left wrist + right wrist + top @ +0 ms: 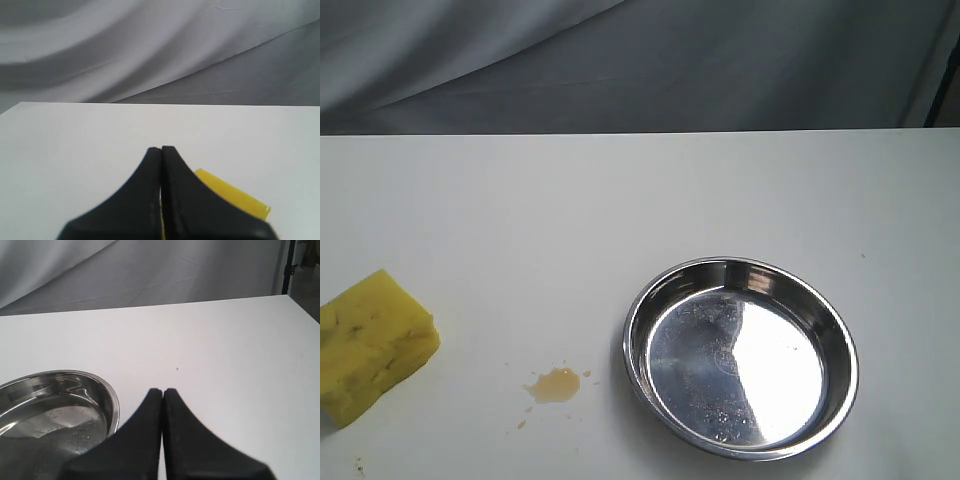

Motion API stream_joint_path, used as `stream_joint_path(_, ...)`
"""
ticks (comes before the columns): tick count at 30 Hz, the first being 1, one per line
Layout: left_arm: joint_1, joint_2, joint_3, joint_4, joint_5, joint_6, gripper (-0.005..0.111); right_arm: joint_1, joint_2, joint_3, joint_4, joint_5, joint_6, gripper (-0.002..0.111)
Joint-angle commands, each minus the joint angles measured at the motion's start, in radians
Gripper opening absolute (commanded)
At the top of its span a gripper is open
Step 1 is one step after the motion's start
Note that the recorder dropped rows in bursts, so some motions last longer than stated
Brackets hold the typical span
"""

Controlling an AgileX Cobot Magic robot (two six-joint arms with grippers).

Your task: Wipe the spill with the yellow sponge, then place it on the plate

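Getting cropped at left edge of white table, hiding partly behind left pincer: thick porous yellow foam sponge. Lying near front edge: tan-brown spill blotch, shiny round silver plate. Pressing tips together, gripping nothing: left pincer, right pincer.

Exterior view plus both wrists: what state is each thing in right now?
Yellow rectangular foam sponge: lying free on the white table, ungripped.
Tan-brown liquid spill: unwiped, apart from sponge.
Round silver metal plate: upright, empty.
Left gripper: fingers shut, holding nothing.
Right gripper: fingers shut, holding nothing.
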Motion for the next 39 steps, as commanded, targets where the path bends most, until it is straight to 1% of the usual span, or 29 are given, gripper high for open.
stream_joint_path(1, 0.002, -0.002, 0.005, 0.0, -0.003, -0.002, 0.0, -0.008, -0.003, 0.002, -0.018, -0.061, -0.009, 0.0)
stream_joint_path(6, 0.002, -0.002, 0.005, 0.0, -0.003, -0.002, 0.0, -0.008, -0.003, 0.002, -0.018, -0.089, -0.009, 0.0)
stream_joint_path(9, 0.002, -0.002, 0.005, 0.0, -0.003, -0.002, 0.0, -0.008, -0.003, 0.002, 0.009, -0.194, -0.009, 0.0)
stream_joint_path(11, 0.002, -0.002, 0.005, 0.0, -0.003, -0.002, 0.0, -0.008, -0.003, 0.002, 0.092, -0.279, -0.009, 0.0)
stream_joint_path(15, 0.002, -0.002, 0.005, 0.0, -0.003, -0.002, 0.0, -0.008, -0.003, 0.002, 0.361, -0.411, 0.005, 0.0)
stream_joint_path(18, 0.002, -0.002, 0.005, 0.0, -0.003, -0.002, 0.0, -0.008, -0.003, 0.002, 0.477, -0.5, 0.005, 0.0)
stream_joint_path(20, 0.002, -0.002, 0.005, 0.0, -0.003, -0.002, 0.0, -0.001, -0.003, -0.034, 0.481, -0.465, 0.005, 0.0)
stream_joint_path(21, 0.002, -0.002, 0.005, 0.0, -0.003, -0.002, 0.0, 0.004, -0.003, -0.075, 0.468, -0.411, 0.005, 0.0)
stream_joint_path(25, 0.002, -0.002, 0.005, 0.0, -0.003, -0.002, 0.0, 0.031, 0.027, -0.259, 0.329, -0.201, -0.02, 0.0)
stream_joint_path(28, 0.002, -0.002, 0.005, 0.0, -0.003, -0.002, 0.0, 0.043, 0.131, -0.387, 0.233, -0.044, -0.107, 0.0)
stream_joint_path(29, 0.002, -0.002, 0.005, 0.0, -0.003, -0.002, 0.0, 0.043, 0.183, -0.435, 0.223, 0.017, -0.157, 0.0)
stream_joint_path(31, 0.002, -0.002, 0.005, 0.0, -0.003, -0.002, 0.0, 0.043, 0.254, -0.49, 0.225, 0.082, -0.213, 0.0)
stream_joint_path(34, 0.002, -0.002, 0.005, 0.0, -0.003, -0.002, 0.0, 0.068, 0.377, -0.565, 0.273, 0.113, -0.296, 0.0)
stream_joint_path(39, 0.002, -0.002, 0.005, 0.0, -0.003, -0.002, 0.0, 0.167, 0.588, -0.648, 0.364, 0.113, -0.46, 0.0)
